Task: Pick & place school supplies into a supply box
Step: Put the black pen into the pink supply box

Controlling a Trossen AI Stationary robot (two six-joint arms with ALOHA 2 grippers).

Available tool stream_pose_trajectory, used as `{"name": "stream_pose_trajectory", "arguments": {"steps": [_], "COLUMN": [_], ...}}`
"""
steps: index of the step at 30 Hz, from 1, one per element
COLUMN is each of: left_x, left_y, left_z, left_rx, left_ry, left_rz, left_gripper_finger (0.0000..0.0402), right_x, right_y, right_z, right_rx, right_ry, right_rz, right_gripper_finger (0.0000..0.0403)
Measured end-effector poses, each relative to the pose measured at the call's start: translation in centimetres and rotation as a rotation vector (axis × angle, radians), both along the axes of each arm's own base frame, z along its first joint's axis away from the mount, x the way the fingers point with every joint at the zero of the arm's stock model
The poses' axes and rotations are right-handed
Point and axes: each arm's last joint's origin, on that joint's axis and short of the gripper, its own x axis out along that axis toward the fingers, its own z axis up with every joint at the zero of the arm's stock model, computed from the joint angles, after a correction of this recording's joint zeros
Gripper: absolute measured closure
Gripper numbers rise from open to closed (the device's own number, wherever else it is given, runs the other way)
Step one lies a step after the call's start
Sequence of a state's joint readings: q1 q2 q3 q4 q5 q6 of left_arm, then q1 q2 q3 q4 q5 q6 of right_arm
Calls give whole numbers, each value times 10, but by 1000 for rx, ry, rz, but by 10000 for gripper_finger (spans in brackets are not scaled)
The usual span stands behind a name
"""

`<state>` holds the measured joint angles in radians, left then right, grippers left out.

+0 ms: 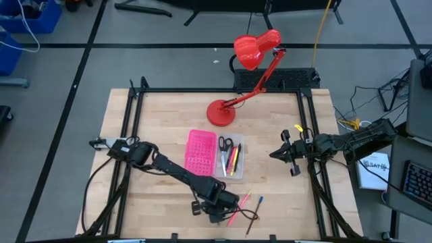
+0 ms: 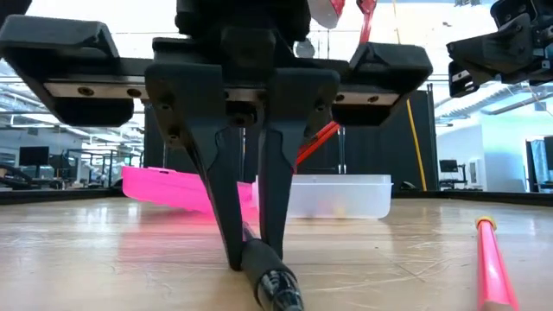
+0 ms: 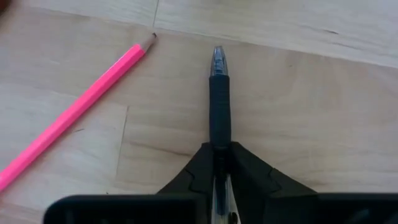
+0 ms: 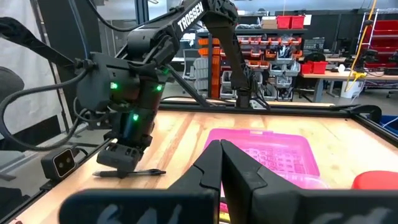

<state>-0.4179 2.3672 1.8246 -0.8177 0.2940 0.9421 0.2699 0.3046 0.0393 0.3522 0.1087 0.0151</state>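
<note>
Pink plastic marks one half of the supply box (image 1: 200,152), lying open at the middle of the high view with its grid of holes facing up; the clear half (image 1: 231,156) adjoins it on the right. In that clear half we see the black-handled scissors (image 1: 224,152) and a few thin pens or pencils (image 1: 235,159), red and yellow among them, lying side by side. We cannot count them exactly. From the low view the clear tray (image 2: 328,195) shows as a shallow translucent wall at mid-frame, the pink half (image 2: 168,187) to its left.

Down at the lower centre of the high view, the left gripper (image 1: 217,208) points at the table. Its fingers (image 2: 278,173) are drawn in tight around a black pen (image 3: 219,99), which lies flat on the wood between them, its clear tip (image 3: 217,60) sticking out toward the top of the left wrist view. A pink pencil (image 3: 74,112) lies just beside it, apart from the fingers. In the high view another blue-tipped pencil (image 1: 254,213) lies near them on the right.

At the right middle of the high view, the right gripper (image 1: 275,154) hangs above the table with its fingers pressed together, holding nothing.

A red desk lamp (image 1: 246,74) stands at the upper centre.
</note>
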Motion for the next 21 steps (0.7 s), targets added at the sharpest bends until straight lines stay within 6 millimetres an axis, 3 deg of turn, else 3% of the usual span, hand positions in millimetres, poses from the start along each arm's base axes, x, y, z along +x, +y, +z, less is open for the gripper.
{"name": "stream_pose_trajectory", "arguments": {"steps": [3, 12, 17, 21], "left_x": [-2, -8, -8, -8], "left_y": [0, 5, 7, 12], "left_z": [12, 43, 49, 55], "left_rx": [40, 137, 140, 245], "left_ry": [-37, -139, -153, -206], "left_rz": [7, -53, -40, -79], "left_gripper_finger": [380, 373, 381, 380], "right_x": [0, 0, 0, 0], "right_y": [0, 0, 0, 0], "right_z": [-1, -7, -8, -10], "right_rx": [-4, -20, -13, -9], "right_ry": [13, 69, 86, 98], "right_rz": [1, 1, 2, 2], "right_gripper_finger": [403, 403, 403, 403]}}
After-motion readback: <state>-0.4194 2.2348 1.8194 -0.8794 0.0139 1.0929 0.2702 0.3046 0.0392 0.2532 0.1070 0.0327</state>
